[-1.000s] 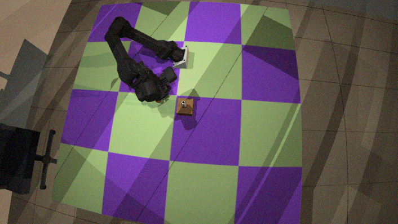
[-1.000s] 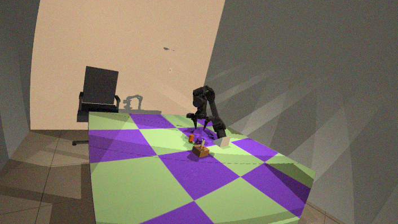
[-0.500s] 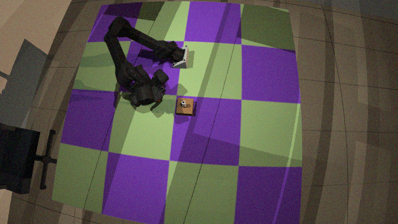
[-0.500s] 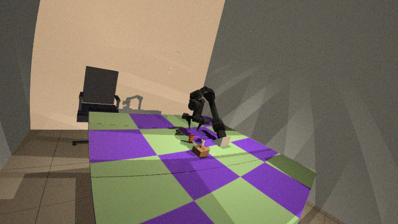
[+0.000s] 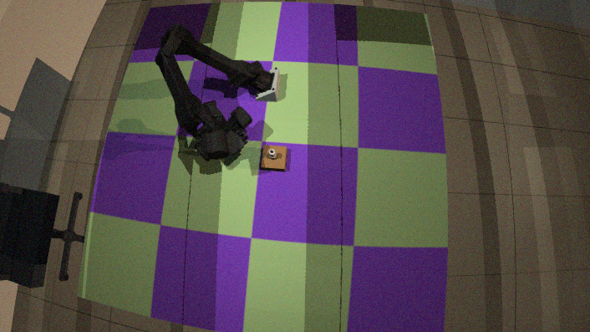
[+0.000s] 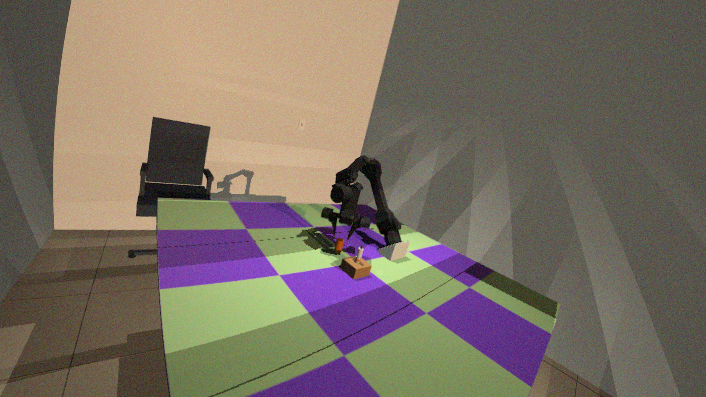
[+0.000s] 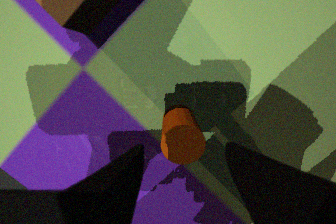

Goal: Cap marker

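Observation:
The orange cap [image 6: 339,244] [image 7: 183,144] stands upright on the table, in shadow; in the top view the arm hides it. My gripper [image 6: 342,236] [image 7: 184,150] points down and is open and empty. Its fingertips are just above the cap, which shows in the gap between them in the wrist view, with space on both sides. The white marker [image 5: 272,153] [image 6: 360,252] stands upright, uncapped, in the brown holder block [image 5: 278,164] [image 6: 354,270]. A corner of the block also shows at the top left of the wrist view [image 7: 55,7].
The arm's pale base plate [image 5: 276,86] [image 6: 400,250] stands on the checkered table [image 5: 400,197] [image 6: 224,314], behind the holder block as seen in the exterior view. A black office chair [image 5: 26,232] [image 6: 177,152] stands beyond the table edge.

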Tool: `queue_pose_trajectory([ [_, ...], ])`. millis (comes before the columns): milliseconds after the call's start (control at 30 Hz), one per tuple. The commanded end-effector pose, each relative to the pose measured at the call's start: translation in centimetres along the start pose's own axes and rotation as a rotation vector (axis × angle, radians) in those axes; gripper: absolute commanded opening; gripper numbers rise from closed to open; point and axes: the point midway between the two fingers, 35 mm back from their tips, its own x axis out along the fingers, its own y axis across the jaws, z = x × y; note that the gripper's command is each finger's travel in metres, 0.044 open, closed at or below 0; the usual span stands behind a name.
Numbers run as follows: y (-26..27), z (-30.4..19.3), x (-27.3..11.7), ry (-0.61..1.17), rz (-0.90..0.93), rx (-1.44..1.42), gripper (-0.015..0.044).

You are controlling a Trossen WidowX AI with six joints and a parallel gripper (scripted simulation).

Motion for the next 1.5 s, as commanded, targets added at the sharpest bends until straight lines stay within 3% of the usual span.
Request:
queue_pose_trajectory([
  [0,0.0,0.0,0.6,0.004,-0.003,-0.008,0.0254],
  [867,0.0,-0.2,4.5,0.006,-0.006,-0.007,0.0254],
  [1000,0.0,-0.2,4.5,0.006,-0.006,-0.007,0.0149],
  [1300,0.0,-0.2,4.5,0.006,-0.006,-0.007,0.0089],
  [1400,0.0,-0.1,4.1,0.006,-0.005,-0.007,0.0010],
  [1467,0.0,0.0,3.7,0.005,-0.005,-0.008,0.0000],
])
